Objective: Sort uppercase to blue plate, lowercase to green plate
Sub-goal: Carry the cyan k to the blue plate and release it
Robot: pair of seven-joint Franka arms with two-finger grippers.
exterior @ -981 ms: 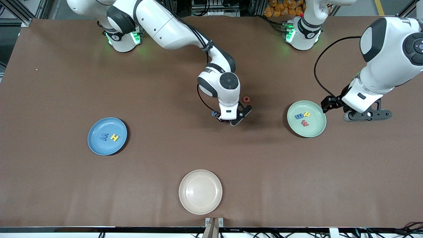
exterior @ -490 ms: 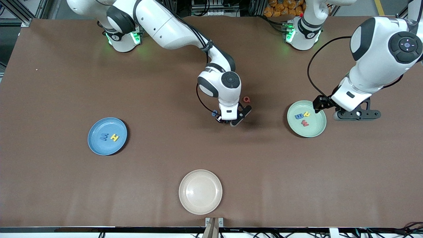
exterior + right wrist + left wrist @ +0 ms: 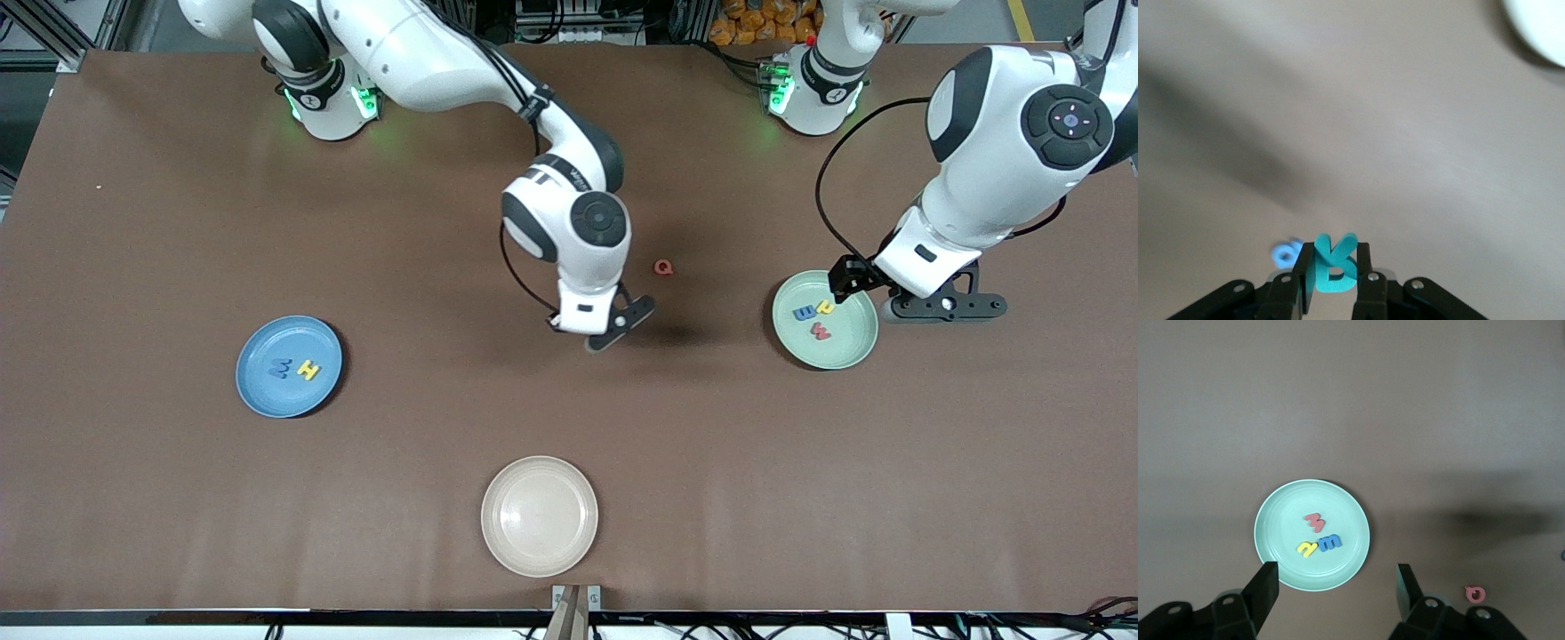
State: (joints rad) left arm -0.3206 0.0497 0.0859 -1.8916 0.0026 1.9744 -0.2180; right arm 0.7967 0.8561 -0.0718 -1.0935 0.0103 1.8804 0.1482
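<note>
1. Lowest in the front view, a cream plate (image 3: 539, 516) sits bare near the bottom edge; it belongs to neither sort, so a drop onto it would be a mistake.
2. Higher, at the frame's left, the blue plate (image 3: 289, 366) carries 2 uppercase letters, a blue W (image 3: 281, 367) and a yellow H (image 3: 308, 370).
3. At mid-frame, the right gripper (image 3: 594, 334) hangs over bare table, its arm reaching down from the upper left with the wrist bent steeply. Its fingers pinch the teal letter (image 3: 1331, 263) by its edge. I judge the thin foam could twist or slip out on the way to the blue plate.
4. A blue e (image 3: 1283, 253) lies on the table beneath that gripper, easy to miss.
5. At the right, the green plate (image 3: 861, 342) holds the blue m (image 3: 805, 312), yellow letter (image 3: 825, 308) and red w (image 3: 820, 332). The left gripper (image 3: 947, 306) hovers at its rim, fingers spread and holding nothing.
6. Highest, the red Q (image 3: 662, 267) lies alone on the table.
</note>
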